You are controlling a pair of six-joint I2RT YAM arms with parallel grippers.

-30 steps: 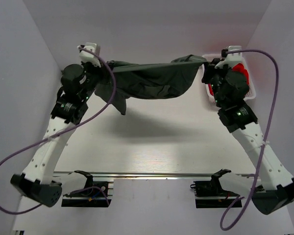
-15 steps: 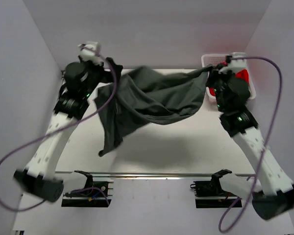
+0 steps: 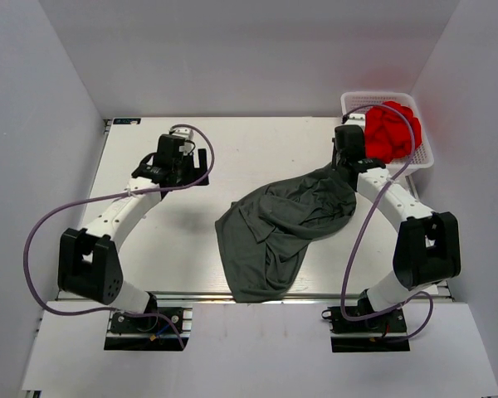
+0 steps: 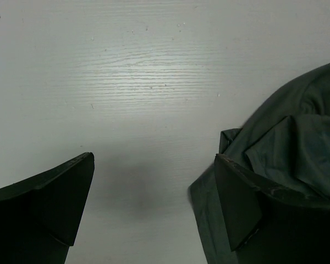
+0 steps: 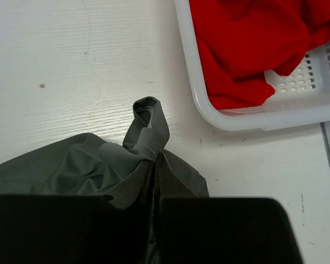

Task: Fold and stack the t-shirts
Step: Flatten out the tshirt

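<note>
t-shirt (image 3: 286,228), a plain dark charcoal-grey one, is lying crumpled on the white table (image 3: 232,141), right of the middle. it is spreading from the right arm's wrist down to the near edge, where its lower end is reaching the metal rail (image 3: 149,294). its cloth is bunching in loose folds rather than lying flat.

the right gripper (image 3: 344,168) is pinching the far right corner of the shirt. in the right wrist view its fingers are pressing together with a small twist of grey cloth sticking out just beyond the tips, so the jaws are standing closed on the fabric. that pinched corner is held up above the table, near the white plastic basket (image 3: 422,159) but apart from it. the basket is standing in the far right corner of the table and is holding a heap of red cloth (image 3: 390,131).

the left gripper (image 3: 201,168) is poised over bare table on the far left, apart from the shirt in the overhead view, and is holding nothing. in the left wrist view its two dark fingers (image 4: 55,192) are standing wide apart with white tabletop showing between them. an edge of the grey shirt is lying on the table beyond the finger on that picture's right side.
</note>
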